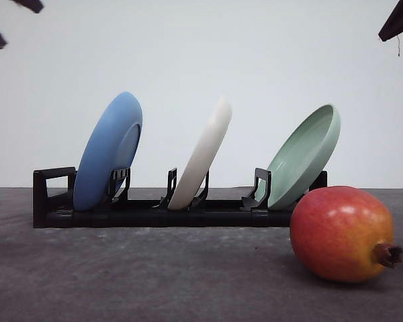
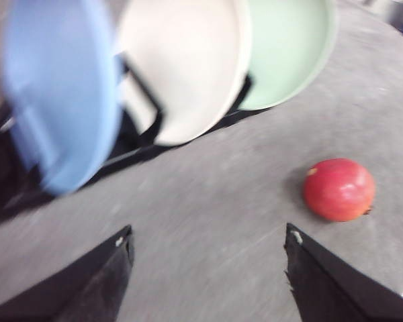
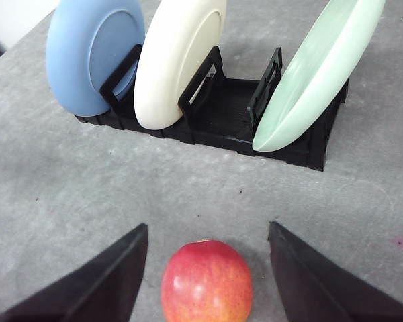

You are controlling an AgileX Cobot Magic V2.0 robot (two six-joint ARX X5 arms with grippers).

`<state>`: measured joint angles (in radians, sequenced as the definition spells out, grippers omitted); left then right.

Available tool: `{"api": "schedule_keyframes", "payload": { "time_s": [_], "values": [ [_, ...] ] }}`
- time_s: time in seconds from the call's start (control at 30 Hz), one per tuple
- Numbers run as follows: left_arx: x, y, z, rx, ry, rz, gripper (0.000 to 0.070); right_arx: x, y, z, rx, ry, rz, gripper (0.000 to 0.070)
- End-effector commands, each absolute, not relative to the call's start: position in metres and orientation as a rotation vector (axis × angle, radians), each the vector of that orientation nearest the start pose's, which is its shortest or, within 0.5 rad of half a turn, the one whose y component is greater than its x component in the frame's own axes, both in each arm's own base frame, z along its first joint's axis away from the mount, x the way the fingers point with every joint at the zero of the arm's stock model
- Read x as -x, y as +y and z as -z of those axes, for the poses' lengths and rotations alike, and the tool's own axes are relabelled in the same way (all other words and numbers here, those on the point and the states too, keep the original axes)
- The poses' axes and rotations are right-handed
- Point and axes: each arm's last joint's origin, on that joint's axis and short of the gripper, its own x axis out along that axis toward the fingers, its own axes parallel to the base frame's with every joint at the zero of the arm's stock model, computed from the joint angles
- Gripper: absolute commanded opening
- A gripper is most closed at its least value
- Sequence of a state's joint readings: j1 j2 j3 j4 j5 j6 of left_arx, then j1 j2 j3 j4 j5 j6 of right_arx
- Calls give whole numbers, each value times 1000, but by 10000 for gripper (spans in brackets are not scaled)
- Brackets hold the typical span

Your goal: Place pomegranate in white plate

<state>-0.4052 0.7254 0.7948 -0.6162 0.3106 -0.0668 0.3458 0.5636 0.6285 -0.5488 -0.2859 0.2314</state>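
Observation:
The pomegranate [image 1: 342, 233], red shading to orange with a brown crown nub, rests on the grey table at the front right. It lies well below the open fingers of my right gripper [image 3: 207, 268], and they do not touch it. The white plate [image 1: 203, 155] stands on edge in the middle slot of a black rack [image 1: 154, 213], leaning right. In the blurred left wrist view, my left gripper [image 2: 208, 268] hangs open above bare table, with the pomegranate [image 2: 339, 190] off to one side and the white plate [image 2: 185, 64] beyond it.
A blue plate [image 1: 109, 151] leans in the rack's left slot and a mint-green plate [image 1: 305, 155] in its right slot, close behind the fruit. Grey table [image 1: 154, 275] stretches in front of the rack. Dark arm parts [image 1: 397, 20] hang at the top corners.

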Motion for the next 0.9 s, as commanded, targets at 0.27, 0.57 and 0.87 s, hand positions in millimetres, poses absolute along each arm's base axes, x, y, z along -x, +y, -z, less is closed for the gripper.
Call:
{"api": "schedule_keyframes", "payload": {
  "time_s": [0.27, 0.57, 0.87],
  "values": [
    [-161, -114, -302, -147, 452, 831, 429, -112, 50, -282, -202, 537, -571, 363],
    [-197, -174, -278, -208, 325, 795, 429, -112, 50, -282, -202, 537, -571, 363],
    [-228, -217, -248, -209, 320, 701, 429, -112, 50, -282, -202, 537, -570, 363]
  ]
}}
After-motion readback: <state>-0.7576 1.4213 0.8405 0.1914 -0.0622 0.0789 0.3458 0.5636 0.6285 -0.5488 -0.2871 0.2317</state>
